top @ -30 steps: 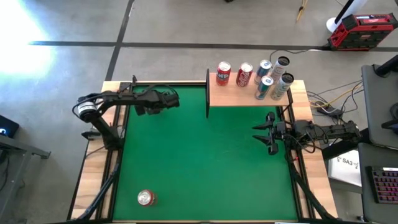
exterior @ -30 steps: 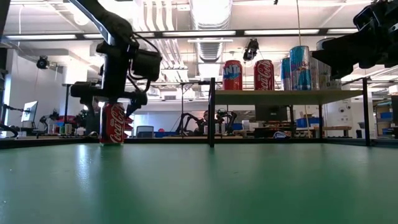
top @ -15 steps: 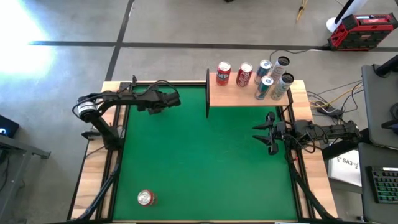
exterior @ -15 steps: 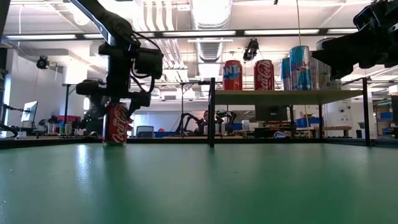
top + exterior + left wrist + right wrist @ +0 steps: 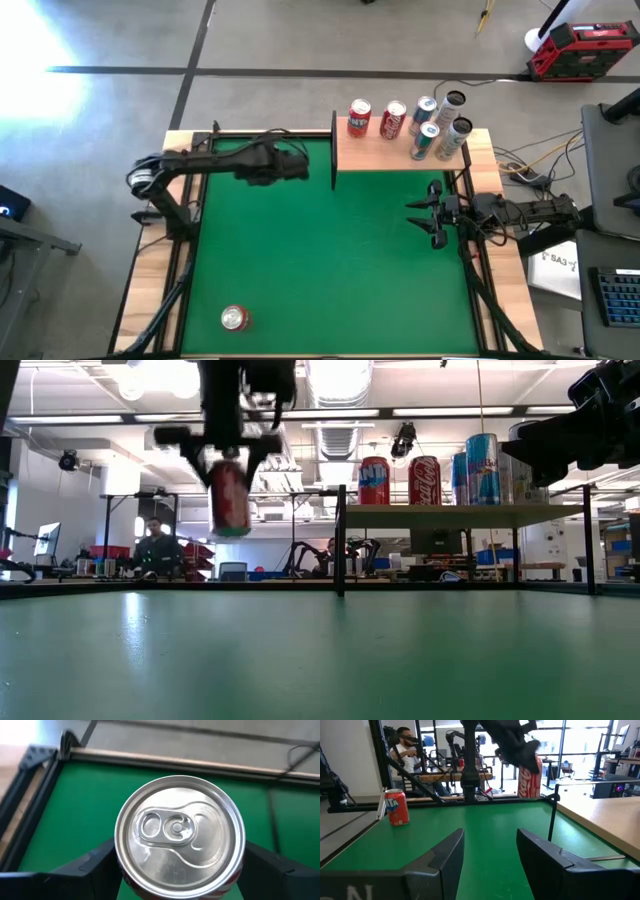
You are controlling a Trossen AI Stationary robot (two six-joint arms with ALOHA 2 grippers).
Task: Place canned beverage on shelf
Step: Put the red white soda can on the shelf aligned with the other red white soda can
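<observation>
Above the green worktop [image 5: 330, 260], left of the shelf [image 5: 400, 150], the left pincer [image 5: 229, 448] is gripping the red can [image 5: 229, 500] by its sides. Judgement: it should be carrying the can upright, clearing the black post [image 5: 340, 540]. The right pincer [image 5: 428, 215], fingers spread and empty, is idling beside the shelf.

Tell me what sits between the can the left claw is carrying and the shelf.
The black post and open air over bare green felt. In the high view, the left claw holds the red can just short of the shelf and its black corner post.
</observation>
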